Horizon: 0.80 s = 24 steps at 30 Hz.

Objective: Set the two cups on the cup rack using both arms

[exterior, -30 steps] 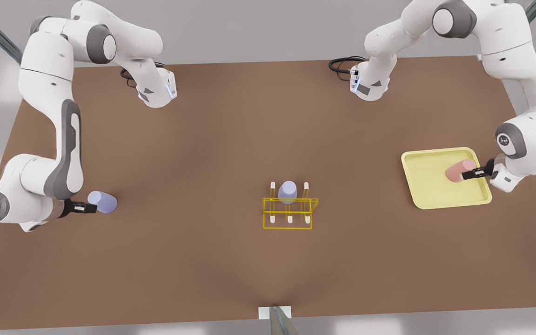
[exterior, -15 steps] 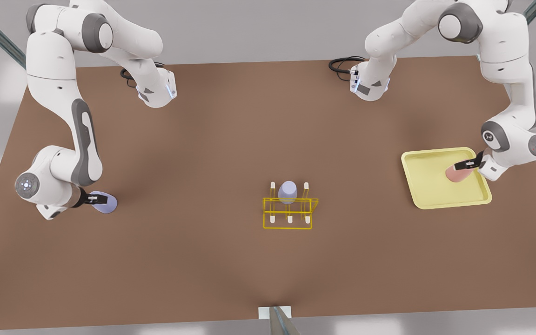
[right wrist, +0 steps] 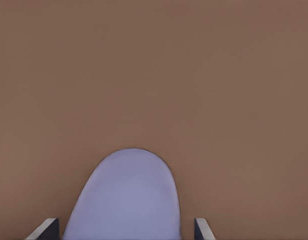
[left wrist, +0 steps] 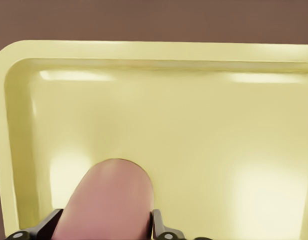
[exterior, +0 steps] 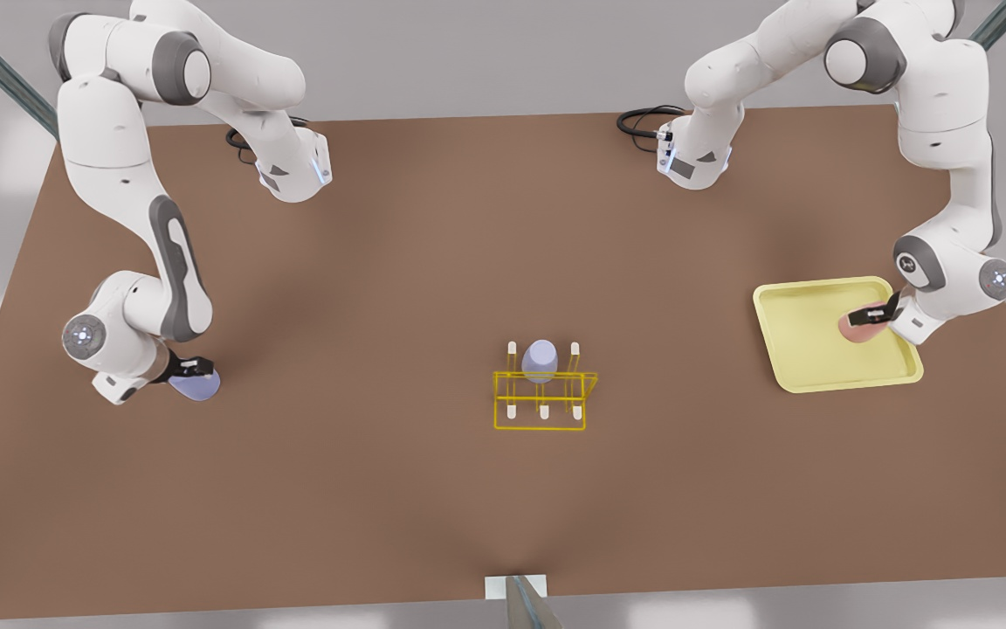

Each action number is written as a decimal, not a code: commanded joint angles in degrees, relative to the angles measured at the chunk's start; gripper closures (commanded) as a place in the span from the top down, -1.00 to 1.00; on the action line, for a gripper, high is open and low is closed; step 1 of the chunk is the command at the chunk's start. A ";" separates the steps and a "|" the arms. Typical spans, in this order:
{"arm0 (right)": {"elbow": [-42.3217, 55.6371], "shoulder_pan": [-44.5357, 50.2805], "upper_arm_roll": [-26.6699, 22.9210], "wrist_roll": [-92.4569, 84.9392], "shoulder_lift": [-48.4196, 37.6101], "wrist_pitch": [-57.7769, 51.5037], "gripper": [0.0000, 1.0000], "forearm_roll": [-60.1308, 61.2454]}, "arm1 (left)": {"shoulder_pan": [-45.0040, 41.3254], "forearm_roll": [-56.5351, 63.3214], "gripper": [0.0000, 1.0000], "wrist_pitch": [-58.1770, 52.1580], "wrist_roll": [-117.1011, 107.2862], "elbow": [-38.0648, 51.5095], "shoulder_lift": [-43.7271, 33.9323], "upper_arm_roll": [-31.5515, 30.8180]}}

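Front view: nearest, the small bright-yellow wire cup rack (exterior: 545, 400) is carrying one pale lavender cup (exterior: 540, 361) on its white-tipped pegs. At that view's left, the right claw (exterior: 191, 363) is open around a second pale lavender tapered cup (exterior: 196, 383) on the brown desk (exterior: 433, 262); at its right, the left claw (exterior: 875, 315) is pinching the pink tapered cup (exterior: 857, 327) inside the pale-yellow flat square tray (exterior: 804, 349). The left wrist view is revealing black fingers (left wrist: 161, 231) flanking the pink cup. Both wrists are sitting closer over their cups than a second ago.
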 commanded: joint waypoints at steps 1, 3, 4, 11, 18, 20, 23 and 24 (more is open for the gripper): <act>-0.71 0.00 0.01 -5.88 0.00 1.88 1.00 0.11 | -0.61 -1.51 0.74 0.63 -4.73 -0.02 0.10 -0.03; -1.15 0.00 0.01 -6.23 -0.09 1.88 1.00 0.11 | -0.79 -1.69 0.74 0.63 -6.49 -0.02 0.10 -0.03; -1.24 0.00 0.01 -6.32 0.00 1.88 1.00 0.11 | -0.87 -1.69 0.74 0.63 -6.58 -0.02 0.10 -0.03; -1.41 0.00 0.10 -6.32 0.09 1.88 0.98 0.11 | -3.07 -2.30 0.72 -3.32 -10.71 0.25 -2.63 -0.12; -0.71 -0.09 0.18 -6.58 0.18 1.61 0.73 0.55 | -8.43 -6.26 0.72 -14.48 -24.59 4.20 -5.09 -0.30; -0.62 -0.09 0.27 -6.58 0.18 1.61 0.73 0.64 | -8.70 -6.17 0.72 -18.79 -24.86 7.63 -5.09 -1.87; 0.52 0.18 0.98 -6.49 -0.09 1.26 0.73 0.72 | -8.96 -6.17 0.71 -22.22 -32.14 14.57 -4.39 -13.12; 0.78 0.09 1.42 -6.49 -0.17 1.17 0.73 0.72 | -9.05 -6.17 0.71 -22.22 -36.80 16.33 -3.95 -16.37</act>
